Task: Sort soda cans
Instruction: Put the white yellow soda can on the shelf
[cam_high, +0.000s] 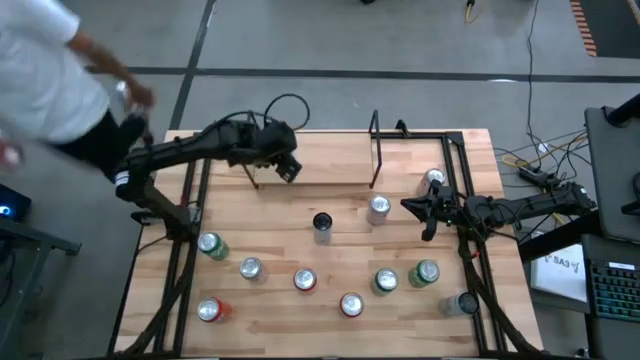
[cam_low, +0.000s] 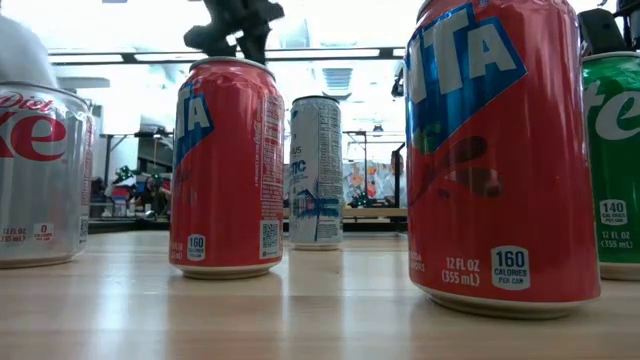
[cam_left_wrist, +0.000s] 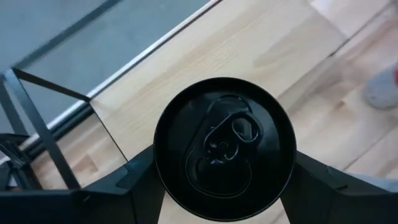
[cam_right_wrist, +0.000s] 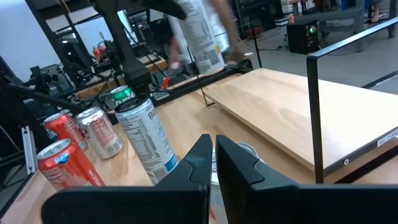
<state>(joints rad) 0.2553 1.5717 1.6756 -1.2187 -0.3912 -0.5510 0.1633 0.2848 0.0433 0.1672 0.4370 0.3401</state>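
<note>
A black-topped can sits squarely between the two fingers of the left gripper, which are clamped against its sides; seen from above, this gripper hangs over the raised wooden shelf at about eleven o'clock on the table, with the can hidden beneath it. The other soda cans stand on the lower boards: a black-topped one near the centre, a silver one toward two to three o'clock from it, another silver one at the two o'clock edge, two green ones at four o'clock, red ones at six o'clock, a silver one and a green one at eight o'clock, a red one in the seven o'clock corner and a pale one at five o'clock. The right gripper waits at three o'clock, its fingers pressed together on nothing, just beside the silver cans. A person in a white top stands off the table at ten o'clock.
</note>
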